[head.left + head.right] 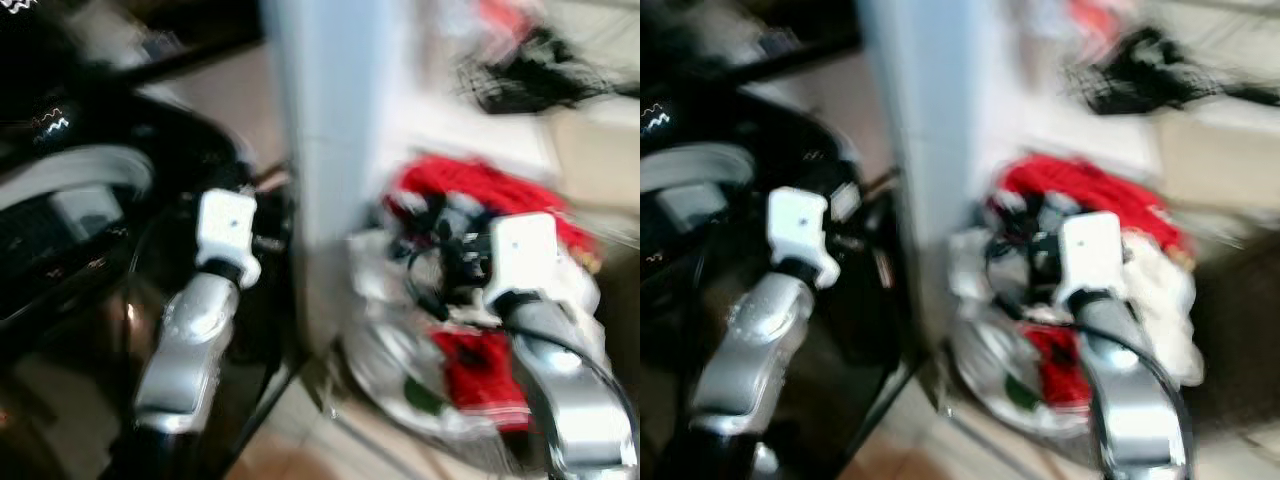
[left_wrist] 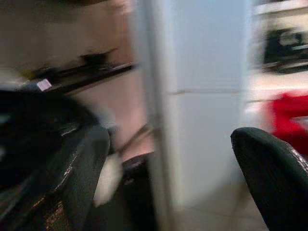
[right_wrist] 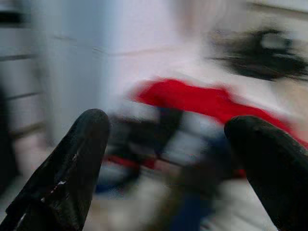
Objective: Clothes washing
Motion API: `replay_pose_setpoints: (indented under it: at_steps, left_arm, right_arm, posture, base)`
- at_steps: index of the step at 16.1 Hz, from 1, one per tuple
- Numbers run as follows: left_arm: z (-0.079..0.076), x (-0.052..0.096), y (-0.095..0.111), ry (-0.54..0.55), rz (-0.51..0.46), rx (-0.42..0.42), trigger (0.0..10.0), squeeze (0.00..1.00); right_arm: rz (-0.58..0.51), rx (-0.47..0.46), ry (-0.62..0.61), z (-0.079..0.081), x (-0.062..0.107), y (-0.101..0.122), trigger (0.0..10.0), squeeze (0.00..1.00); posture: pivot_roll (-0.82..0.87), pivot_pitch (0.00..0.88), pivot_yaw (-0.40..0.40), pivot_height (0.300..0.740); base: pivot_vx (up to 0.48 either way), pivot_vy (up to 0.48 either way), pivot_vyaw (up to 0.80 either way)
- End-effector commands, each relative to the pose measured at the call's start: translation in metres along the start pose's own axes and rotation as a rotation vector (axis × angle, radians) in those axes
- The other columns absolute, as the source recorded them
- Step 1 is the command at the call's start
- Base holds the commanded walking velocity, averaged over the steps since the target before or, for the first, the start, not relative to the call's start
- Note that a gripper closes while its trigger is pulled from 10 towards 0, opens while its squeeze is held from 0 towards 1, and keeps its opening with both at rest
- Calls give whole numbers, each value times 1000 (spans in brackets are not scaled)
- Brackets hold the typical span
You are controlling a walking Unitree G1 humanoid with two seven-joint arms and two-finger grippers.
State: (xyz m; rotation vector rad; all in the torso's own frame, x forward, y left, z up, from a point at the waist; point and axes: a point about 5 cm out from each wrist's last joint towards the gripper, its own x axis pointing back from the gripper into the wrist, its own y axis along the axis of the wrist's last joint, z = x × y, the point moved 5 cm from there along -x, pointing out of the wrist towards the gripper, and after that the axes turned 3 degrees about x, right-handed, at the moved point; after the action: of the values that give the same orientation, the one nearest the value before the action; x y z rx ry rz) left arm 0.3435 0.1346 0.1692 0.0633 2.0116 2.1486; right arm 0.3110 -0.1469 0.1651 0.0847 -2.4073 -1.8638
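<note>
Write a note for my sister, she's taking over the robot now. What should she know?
Pictures are blurred; the robot seems to be moving.
Left tool: open, empty, raised near the black washing machine and the white pillar.
Right tool: open, empty, over the laundry pile.
Clothes: a heap with a red garment lies in a basket right of the pillar.
Done: no garment is picked up yet.
Left: grab clothes, load the machine.

You've got a bright red crumpled garment (image 1: 480, 195) on whitish laundry, a pale blue-white upright panel (image 1: 325, 120), and a glossy black machine body (image 1: 70, 270).
</note>
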Motion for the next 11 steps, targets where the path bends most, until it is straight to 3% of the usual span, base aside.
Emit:
replay_pose_setpoints:
  at_steps: [1, 6, 11]
  left_arm:
    - [-5, 0, 3, -8, -11, 7, 10000, 0]
    - [6, 5, 7, 34, -26, 21, 10000, 0]
    - [-11, 2, 17, -46, -66, -1, 10000, 0]
  right_arm:
    - [-3, 26, -1, -5, 2, 2, 10000, 0]
    - [-36, -45, 39, 1, 4, 7, 10000, 0]
    - [9, -50, -103, -30, -2, -1, 10000, 0]
  posture:
    - [-93, 0, 4, 740]
    - [-81, 0, -9, 740]
    - [-78, 0, -9, 740]
  base:
    - [352, 0, 800]
    - [64, 0, 119]
    - [0, 0, 0]
